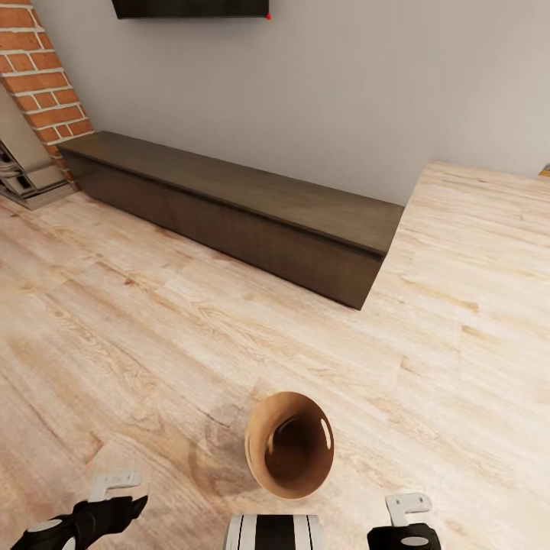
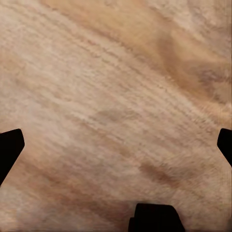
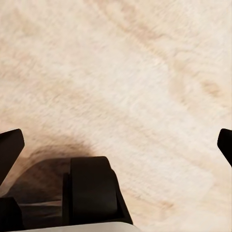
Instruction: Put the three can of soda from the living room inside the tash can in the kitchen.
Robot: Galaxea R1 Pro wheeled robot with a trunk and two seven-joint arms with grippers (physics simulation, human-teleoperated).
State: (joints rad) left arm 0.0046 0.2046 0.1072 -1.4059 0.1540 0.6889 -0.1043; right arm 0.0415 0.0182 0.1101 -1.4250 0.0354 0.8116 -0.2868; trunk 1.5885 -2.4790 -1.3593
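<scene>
The pale plank floor [image 1: 229, 344] takes up most of the head view, running from the robot's base up to a grey wall [image 1: 344, 92]. Along that wall stands a long dark bench [image 1: 229, 202], its top bare, set at a slant across the picture. At its left end rises a red-brick fireplace [image 1: 42, 76], and the lower edge of a wall TV [image 1: 191, 8] shows at the very top. This is the living room, so the robot is still at the collecting end of the job, and no soda cans are to be seen.

The trash can [image 1: 289, 444], a small brown wooden bucket, stands on the floor just ahead of the robot's trunk, upright with its mouth open toward the camera and its inside empty. It lies between the two arms, a little nearer the right one, with its long axis vertical.

The left gripper [image 1: 114, 489] hangs low at the left, well apart from the bucket; in the left wrist view its dark fingertips [image 2: 9, 150] sit at opposite edges over bare planks, so it is spread wide and holds nothing. The right gripper [image 1: 409, 508] is just beside the bucket; its fingertips [image 3: 9, 147] are likewise wide apart and empty, above the floor and part of the robot's dark base [image 3: 92, 193].

Finding the cans looks like the next need.
</scene>
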